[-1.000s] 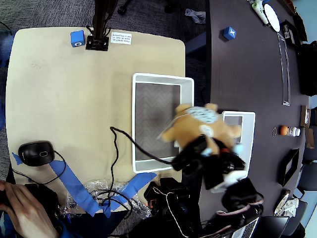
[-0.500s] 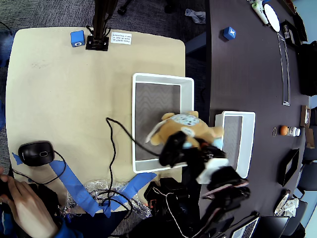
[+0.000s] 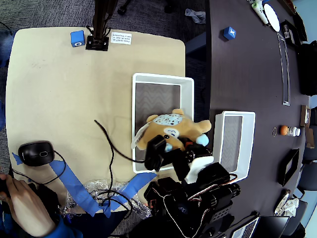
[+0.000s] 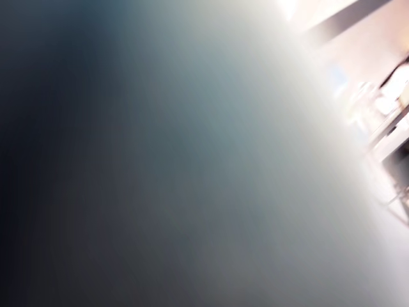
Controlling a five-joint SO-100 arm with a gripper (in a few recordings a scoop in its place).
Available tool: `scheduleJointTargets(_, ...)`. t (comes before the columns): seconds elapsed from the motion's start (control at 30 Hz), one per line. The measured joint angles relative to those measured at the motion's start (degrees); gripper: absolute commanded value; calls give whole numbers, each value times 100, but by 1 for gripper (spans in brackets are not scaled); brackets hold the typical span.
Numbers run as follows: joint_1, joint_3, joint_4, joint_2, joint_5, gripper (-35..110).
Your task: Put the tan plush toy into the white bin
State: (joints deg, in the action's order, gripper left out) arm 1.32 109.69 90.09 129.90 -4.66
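Carrying the tan plush toy (image 3: 171, 130) over the white bin (image 3: 139, 78), gripper (image 3: 168, 147) clenching it; next lowering and releasing inside.

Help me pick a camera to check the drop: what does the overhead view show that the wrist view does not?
Overhead alone: the gripper shut on the tan plush toy, carried above the lower part of the white bin, with the smaller white bin to the right and a black mouse at the table's left edge. Wrist alone: a heavily blurred grey-to-white gradient with pale shapes at the right edge, too unclear to name. Shared: nothing I can match between them.
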Motion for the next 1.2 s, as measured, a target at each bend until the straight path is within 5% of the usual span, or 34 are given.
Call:
scheduleJointTargets(0.7, 0, 580, -290, 0, 62, 1)
scheduleJointTargets(1.2, 0, 580, -369, 0, 62, 34)
